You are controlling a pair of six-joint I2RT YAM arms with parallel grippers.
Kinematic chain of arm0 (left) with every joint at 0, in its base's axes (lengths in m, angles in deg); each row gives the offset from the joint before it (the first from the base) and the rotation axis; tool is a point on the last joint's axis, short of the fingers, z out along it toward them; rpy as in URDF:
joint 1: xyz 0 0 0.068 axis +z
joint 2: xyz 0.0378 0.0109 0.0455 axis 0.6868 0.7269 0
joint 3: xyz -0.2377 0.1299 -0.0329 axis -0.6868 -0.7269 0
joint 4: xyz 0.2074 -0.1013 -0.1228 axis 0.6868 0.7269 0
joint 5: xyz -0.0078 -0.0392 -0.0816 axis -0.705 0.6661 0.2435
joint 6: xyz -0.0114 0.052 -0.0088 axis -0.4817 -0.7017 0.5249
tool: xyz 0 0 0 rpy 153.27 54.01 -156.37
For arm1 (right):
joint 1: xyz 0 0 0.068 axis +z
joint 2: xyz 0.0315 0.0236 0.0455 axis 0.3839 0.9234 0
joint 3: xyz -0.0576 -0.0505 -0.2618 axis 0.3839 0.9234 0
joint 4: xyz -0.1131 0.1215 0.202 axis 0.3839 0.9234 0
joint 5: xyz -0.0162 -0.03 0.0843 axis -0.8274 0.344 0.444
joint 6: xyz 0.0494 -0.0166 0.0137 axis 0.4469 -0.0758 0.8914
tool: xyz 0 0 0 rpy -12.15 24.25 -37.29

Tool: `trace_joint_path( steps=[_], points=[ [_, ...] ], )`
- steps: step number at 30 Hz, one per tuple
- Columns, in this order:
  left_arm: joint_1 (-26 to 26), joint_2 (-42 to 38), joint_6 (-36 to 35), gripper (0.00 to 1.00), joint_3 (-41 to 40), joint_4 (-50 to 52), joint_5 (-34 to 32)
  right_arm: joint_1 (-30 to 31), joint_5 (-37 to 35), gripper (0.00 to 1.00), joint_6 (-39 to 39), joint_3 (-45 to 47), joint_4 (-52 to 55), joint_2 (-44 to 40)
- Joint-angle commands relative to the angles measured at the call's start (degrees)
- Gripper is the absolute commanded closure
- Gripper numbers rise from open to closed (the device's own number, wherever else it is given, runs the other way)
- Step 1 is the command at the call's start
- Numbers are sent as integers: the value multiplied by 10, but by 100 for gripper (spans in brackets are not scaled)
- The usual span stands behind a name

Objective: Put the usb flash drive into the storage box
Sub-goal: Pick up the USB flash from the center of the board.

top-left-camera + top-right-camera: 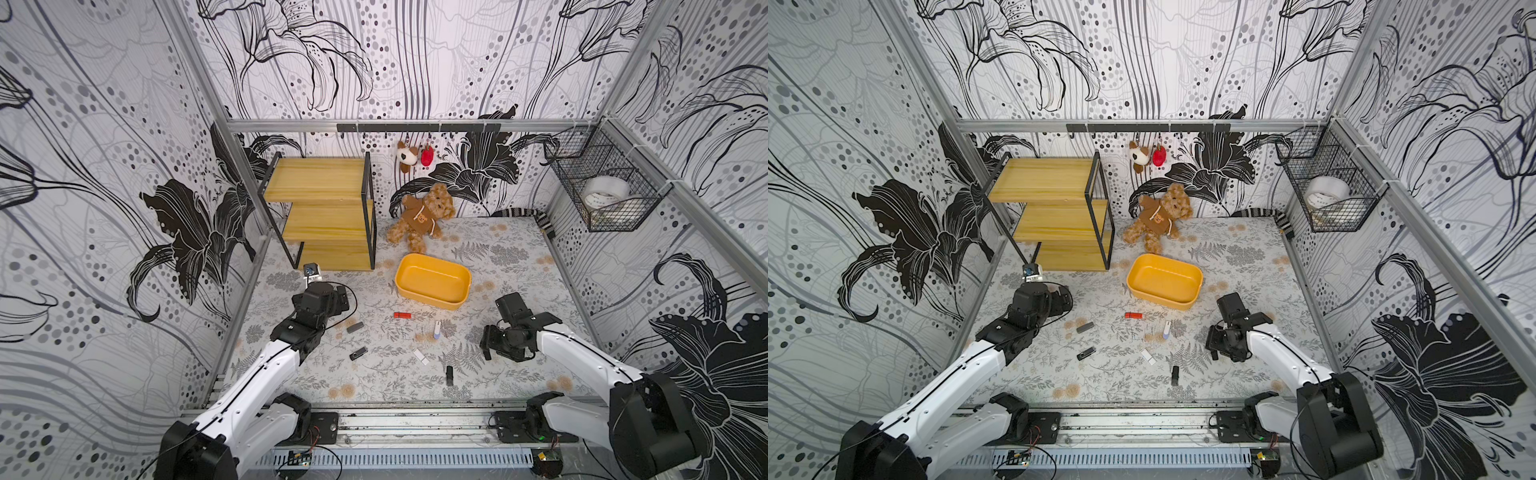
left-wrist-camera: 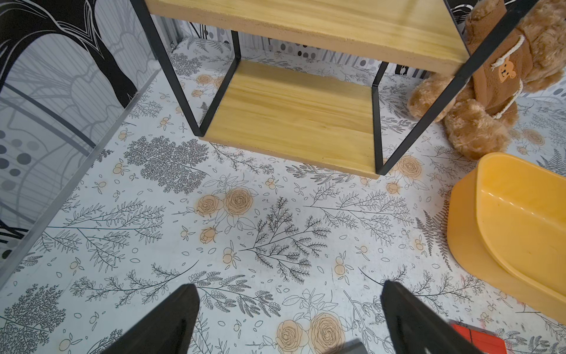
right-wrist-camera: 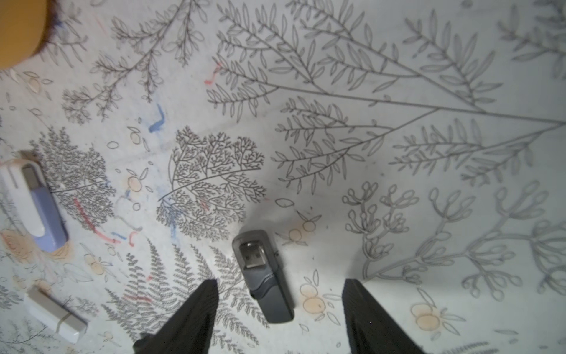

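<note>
The right claw (image 3: 280,282) stands half open, straddling the grey usb flash drive (image 3: 263,275) on the desk (image 3: 398,214) without touching it, arm bent low. The left claw (image 2: 289,285) gapes wide, holding nothing.

worktop (image 1: 374,376): you have pale grey, printed with grey ferns and faded orange roses.
storage box (image 1: 432,279): you see plain yellow.
usb flash drive (image 3: 265,275): dark grey body, silver plug, in your right wrist view.
other colours you can pick out: red drive (image 1: 402,315), lilac-and-white drive (image 1: 437,329), white drive (image 1: 420,356).
walls (image 1: 104,187): white, with black lilies and grey dots.
shelf rack (image 1: 328,224): light yellow wood, black frame.
teddy bear (image 1: 422,216): tan fur, brown hoodie.
</note>
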Motion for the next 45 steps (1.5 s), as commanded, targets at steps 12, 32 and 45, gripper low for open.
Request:
trace_joint_path(
  steps=[12,32,45],
  points=[
    [-4,10,0,2,18,-3,3,77,-50,38,12,-33,21,70],
    [-5,31,6,2,26,19,14,99,-84,68,12,-44,27,116],
    [-6,100,14,2,48,60,63,109,-91,100,22,-54,36,103]
  ],
)
